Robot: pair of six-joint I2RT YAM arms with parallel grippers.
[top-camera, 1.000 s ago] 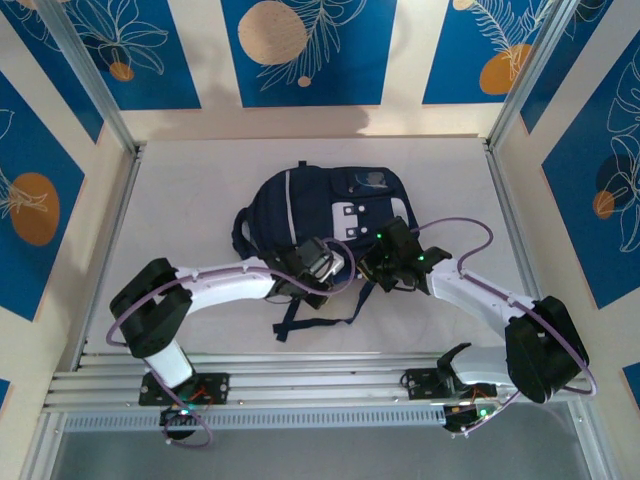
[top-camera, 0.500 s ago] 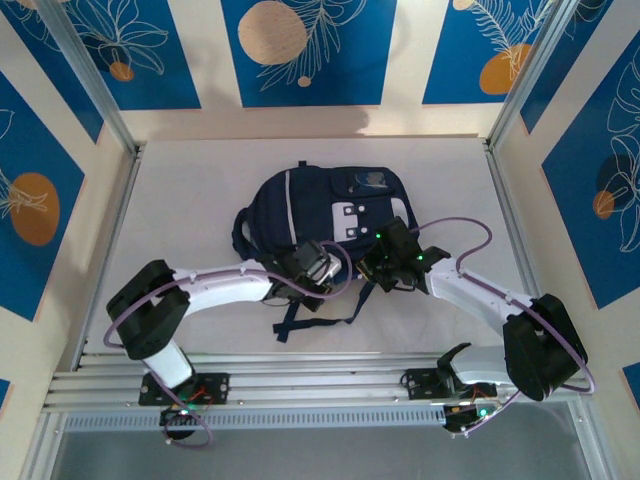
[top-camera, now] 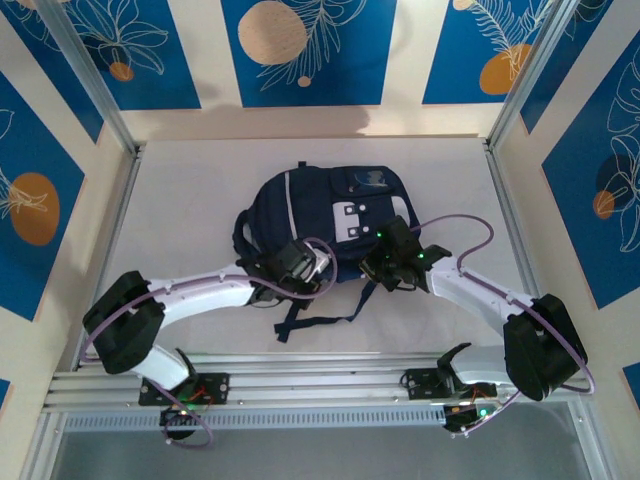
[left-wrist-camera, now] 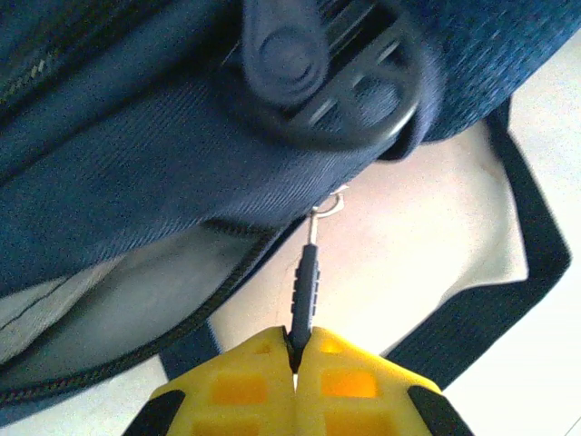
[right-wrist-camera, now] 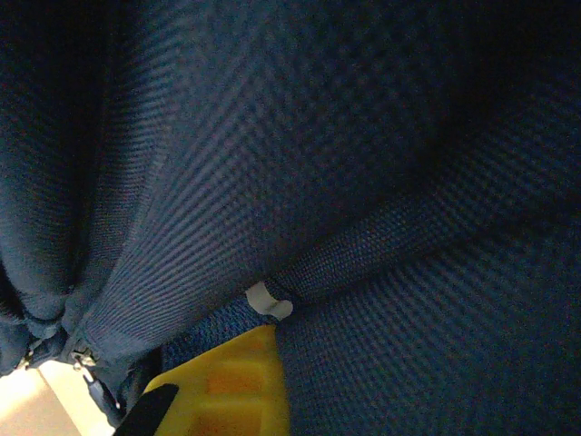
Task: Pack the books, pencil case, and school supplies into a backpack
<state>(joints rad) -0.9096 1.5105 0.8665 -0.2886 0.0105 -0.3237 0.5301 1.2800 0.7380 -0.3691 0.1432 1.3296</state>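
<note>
Nearest the arms, dark webbing straps [top-camera: 300, 318] trail over the white table top [top-camera: 200, 190]; the left gripper [left-wrist-camera: 295, 350] has its yellow fingers pressed together on a slim dark zipper pull [left-wrist-camera: 306, 282]; just beside it, the right gripper [right-wrist-camera: 270, 338] pinches a fold of woven cloth; beyond, the navy blue fabric backpack [top-camera: 318, 205] lies flat mid-table, its zip partly open and pale lining visible.
</note>
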